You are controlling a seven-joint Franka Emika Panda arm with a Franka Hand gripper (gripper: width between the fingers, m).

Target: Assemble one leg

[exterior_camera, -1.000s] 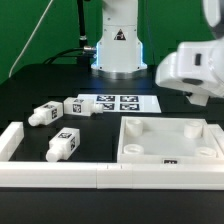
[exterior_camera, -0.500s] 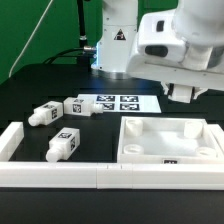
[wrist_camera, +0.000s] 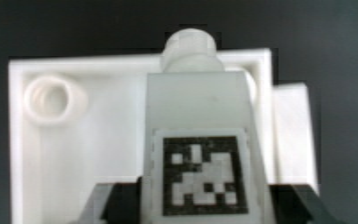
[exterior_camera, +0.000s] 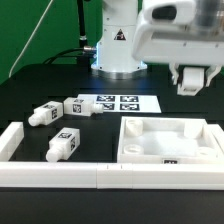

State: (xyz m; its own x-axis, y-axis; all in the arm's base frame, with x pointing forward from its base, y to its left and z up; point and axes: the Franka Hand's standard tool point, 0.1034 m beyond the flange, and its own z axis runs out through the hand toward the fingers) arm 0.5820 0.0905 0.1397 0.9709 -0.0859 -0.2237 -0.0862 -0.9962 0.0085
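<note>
The pincer [wrist_camera: 201, 200] is clamped on the leg [wrist_camera: 201, 110], a small stubby white plastic post with a black-and-white square tag. Its dark fingers [wrist_camera: 115, 203] press the two sides of the tagged end. The leg's narrower rounded tip points away over the tray piece [wrist_camera: 69, 150], a large white square plastic part with a raised rim and a round socket in each corner.

The leg looks light, rigid and smooth. It is probably slippery, so the flat sides by the tag are the safest hold, and a firm squeeze should not harm it.

Three more stubby white posts [exterior_camera: 63, 146] lie loose on the black counter [exterior_camera: 30, 85], near the marker board [exterior_camera: 120, 102].

The wrist view is blurred and cuts off the fingers, and the leg hides where they touch it. In the exterior view the held leg shows below the arm's white housing, well above the tray piece.
</note>
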